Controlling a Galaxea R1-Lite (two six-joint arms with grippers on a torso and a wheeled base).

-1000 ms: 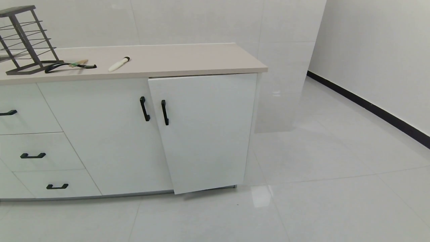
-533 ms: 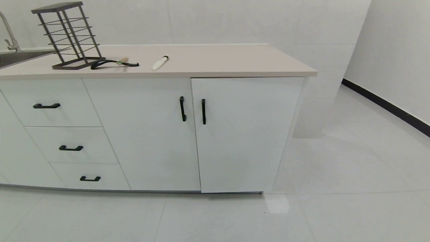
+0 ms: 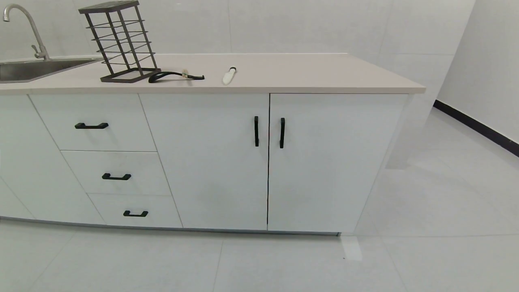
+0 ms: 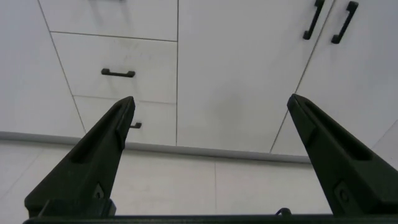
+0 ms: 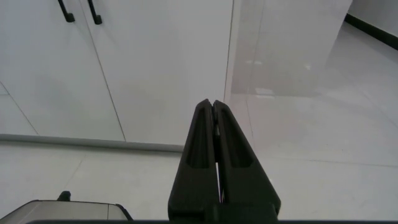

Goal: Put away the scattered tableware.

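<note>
A black utensil [image 3: 174,75] and white utensil [image 3: 229,75] lie on the table [image 3: 316,75] beside a wire rack [image 3: 121,40]; the left claw [image 4: 210,102] is spread apart, the right claw [image 5: 212,106] closed together.

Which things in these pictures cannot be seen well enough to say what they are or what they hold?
Head view: what is behind the shut doors and in the drawers, hidden by their fronts.
Head view: the sink, cut off by the left edge; its bottom is out of sight.
Head view: the small pale thing by the black utensil, blurred.
Head view: the white utensil, too small to name its kind.
</note>
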